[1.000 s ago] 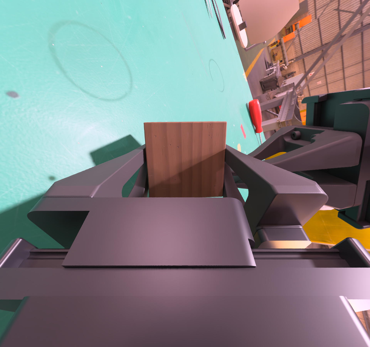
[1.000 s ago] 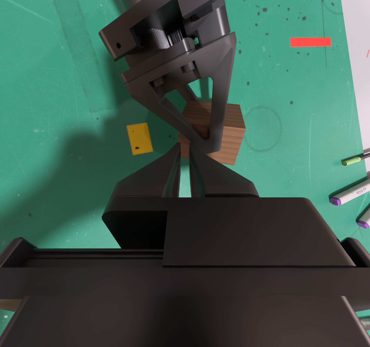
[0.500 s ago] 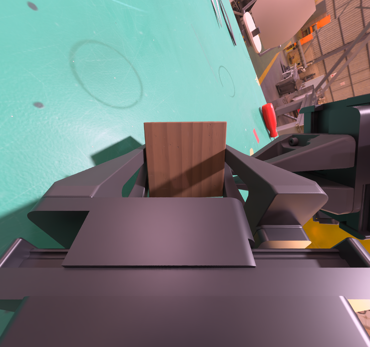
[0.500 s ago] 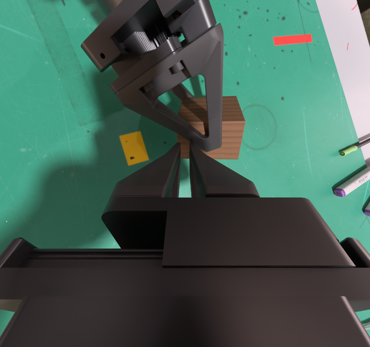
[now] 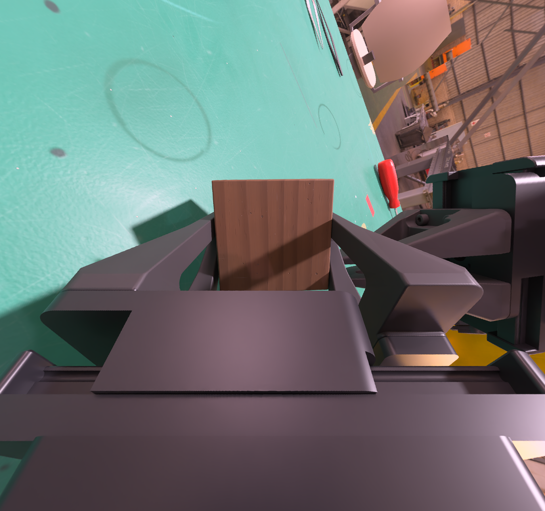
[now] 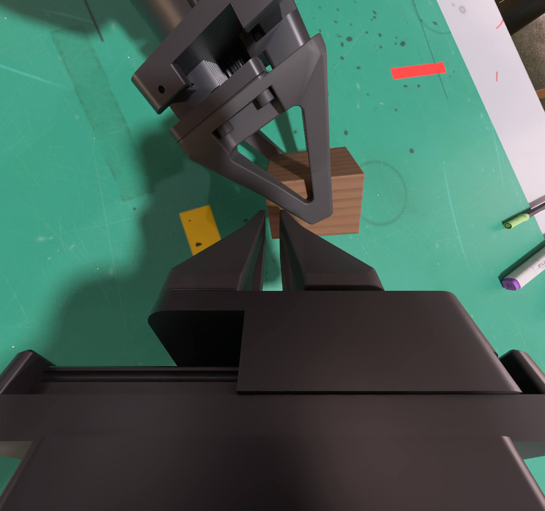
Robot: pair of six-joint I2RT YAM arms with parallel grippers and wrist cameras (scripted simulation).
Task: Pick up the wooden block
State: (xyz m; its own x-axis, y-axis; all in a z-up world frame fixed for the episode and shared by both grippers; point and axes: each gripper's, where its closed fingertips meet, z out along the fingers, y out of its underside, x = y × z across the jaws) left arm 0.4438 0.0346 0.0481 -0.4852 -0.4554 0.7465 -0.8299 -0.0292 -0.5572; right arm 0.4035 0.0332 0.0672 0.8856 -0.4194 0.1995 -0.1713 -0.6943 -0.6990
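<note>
The wooden block (image 5: pixel 272 231) is a brown cube held between the two fingers of my left gripper (image 5: pixel 272 219), which is shut on its sides over the green mat (image 5: pixel 118 54). Its shadow falls on the mat to its left. In the right wrist view the block (image 6: pixel 345 199) shows from above, with a left gripper finger (image 6: pixel 320 143) across it. My right gripper (image 6: pixel 271 216) is shut and empty, just above the block's near edge. One of its fingers (image 5: pixel 457 231) shows at the right of the left wrist view.
A purple-capped marker (image 6: pixel 522 275) and a green-capped pen (image 6: pixel 516 221) lie at the mat's right edge, beside a white strip (image 6: pixel 486 69). A yellow patch (image 6: pixel 199 228) and a red strip (image 6: pixel 417 70) mark the mat. A red-handled screwdriver (image 5: pixel 388 181) lies farther off.
The left gripper, still shut on the block, has drawn away from the mat; the ring mark looks smaller and a marker has come into view. The right gripper stays shut.
</note>
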